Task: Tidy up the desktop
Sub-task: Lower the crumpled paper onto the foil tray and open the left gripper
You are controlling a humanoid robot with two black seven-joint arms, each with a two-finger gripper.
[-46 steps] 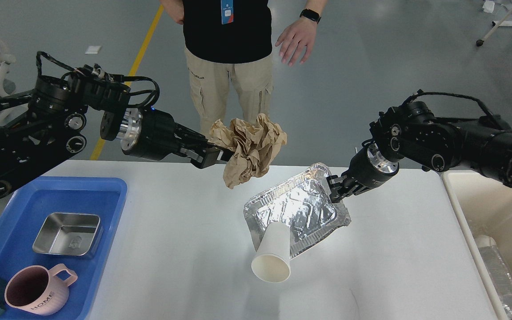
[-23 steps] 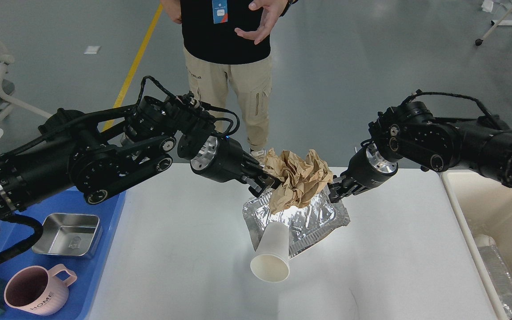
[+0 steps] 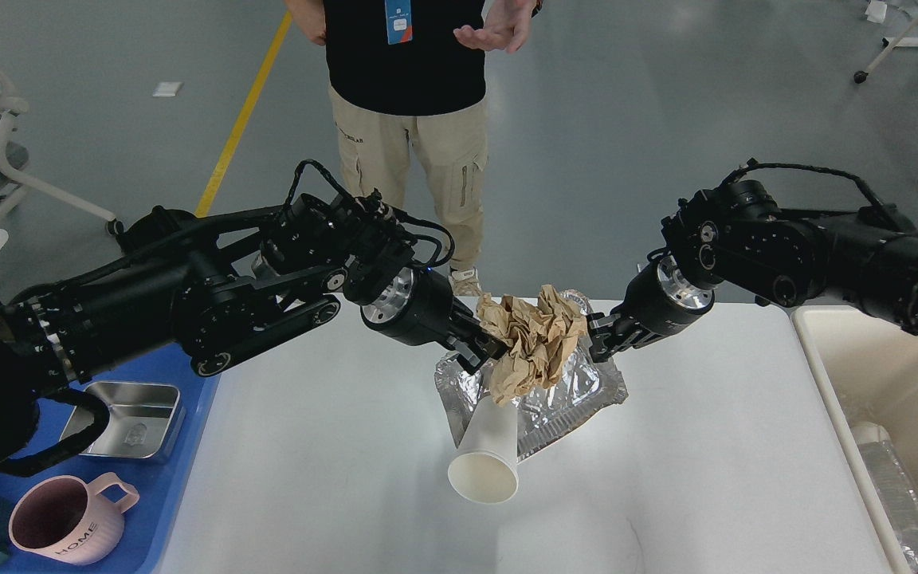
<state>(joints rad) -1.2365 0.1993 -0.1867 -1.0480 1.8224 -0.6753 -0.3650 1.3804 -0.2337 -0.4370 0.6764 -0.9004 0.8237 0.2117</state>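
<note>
Gripping crumpled brown paper in left hand, right hand pinching foil tray, mug reading HOME

Crumpled paper sits over the foil tray; paper cup in front.

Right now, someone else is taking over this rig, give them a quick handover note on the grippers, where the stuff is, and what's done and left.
Left gripper: shut on the crumpled brown paper, held over the foil tray.
Right gripper: shut on the foil tray's right edge, near the back corner.
White paper cup: on its side, base resting in the foil tray, mouth toward the robot.
Blue tray, left: steel dish, pink mug.
Beige bin, right: some waste already inside.
Left: paper, cup and foil tray to clear off the desktop.
</note>
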